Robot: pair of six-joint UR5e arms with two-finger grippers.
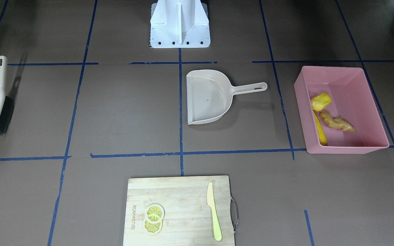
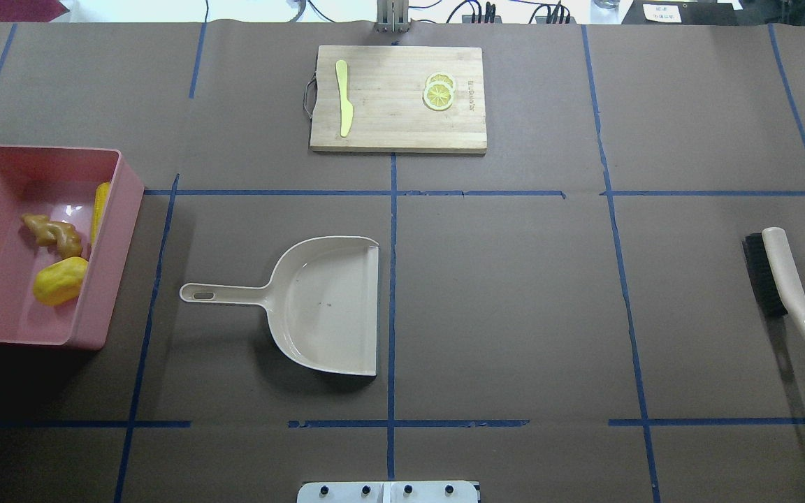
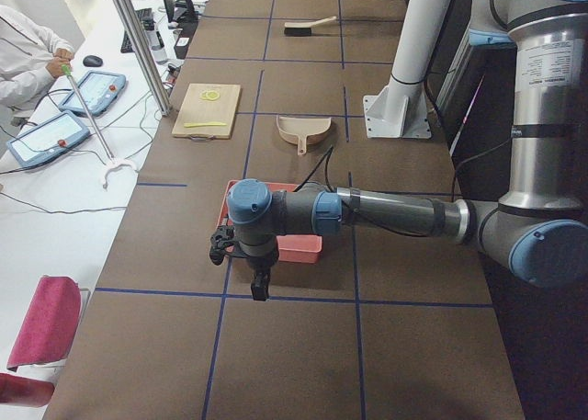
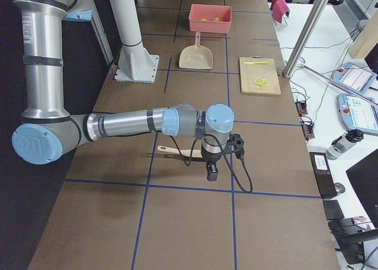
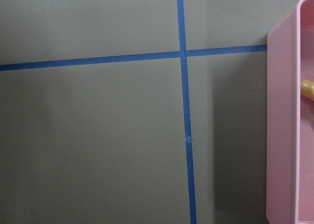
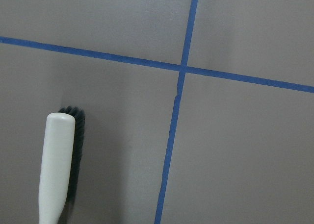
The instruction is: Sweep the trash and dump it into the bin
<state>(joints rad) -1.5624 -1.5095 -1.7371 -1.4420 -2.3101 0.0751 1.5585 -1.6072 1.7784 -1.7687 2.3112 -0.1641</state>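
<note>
The pink bin [image 2: 105, 293] stands at the table's left end and holds all the trash. In it lie the corn cob [image 2: 100, 206] along one wall, the ginger root [image 2: 53, 232] and the yellow potato-like lump [image 2: 59, 281]. My left gripper [image 3: 261, 291] hangs above the table just beside the bin and shows only in the exterior left view, so I cannot tell its state. My right gripper [image 4: 211, 176] hangs over the brush [image 2: 787, 286] at the right end and shows only in the exterior right view, so I cannot tell its state either. Neither gripper holds anything that I can see.
The beige dustpan [image 2: 325, 307] lies empty near the table's middle, handle towards the bin. A wooden cutting board [image 2: 388, 119] at the far edge carries lemon slices [image 2: 439, 92] and a yellow-green knife [image 2: 343, 98]. The robot's base [image 1: 180, 24] stands at the near edge.
</note>
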